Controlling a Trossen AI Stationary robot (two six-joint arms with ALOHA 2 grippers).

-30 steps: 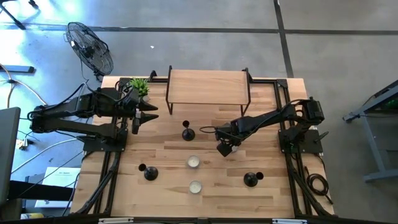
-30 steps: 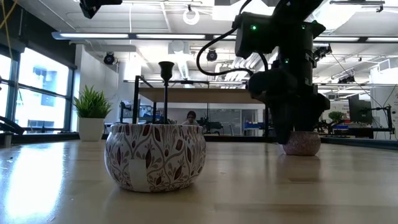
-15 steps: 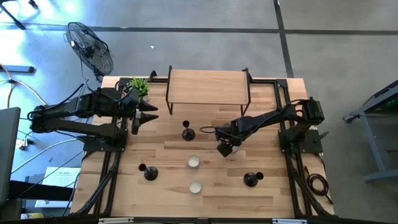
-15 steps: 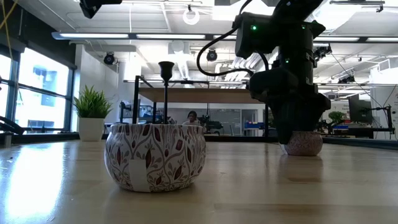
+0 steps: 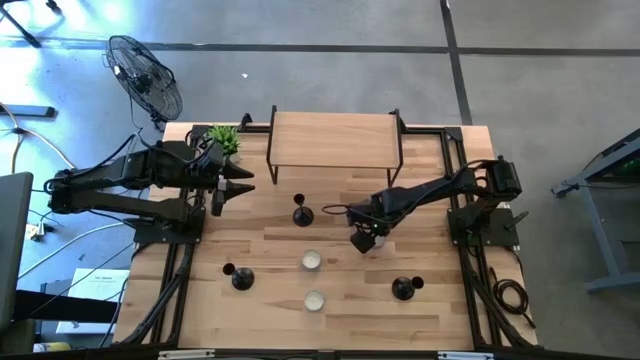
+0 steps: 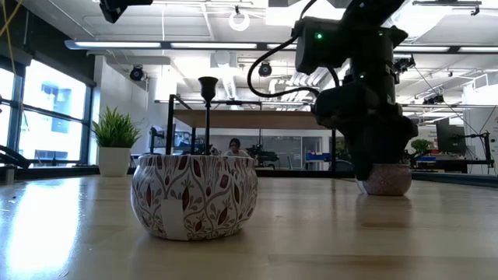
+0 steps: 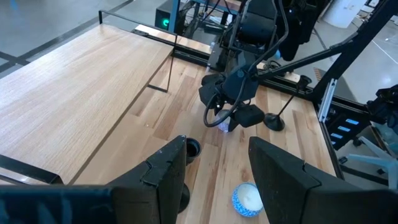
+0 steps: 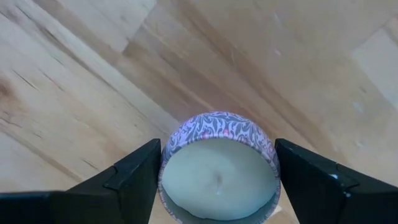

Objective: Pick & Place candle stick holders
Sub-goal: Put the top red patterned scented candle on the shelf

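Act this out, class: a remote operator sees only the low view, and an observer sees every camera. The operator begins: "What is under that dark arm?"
Observer: The right gripper is down around a purple-patterned candle tin that stands on the table.
Operator: And the other arm?
Observer: The left gripper hangs open and empty, left of the wooden shelf.
Operator: How many holders are out?
Observer: Three black candle stick holders, all standing apart on the table.

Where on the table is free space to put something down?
Bare wood lies in front of the left candle holder, between the tealight and the right holder, and on the shelf. The middle is crowded: the right end effector straddles a candle there.
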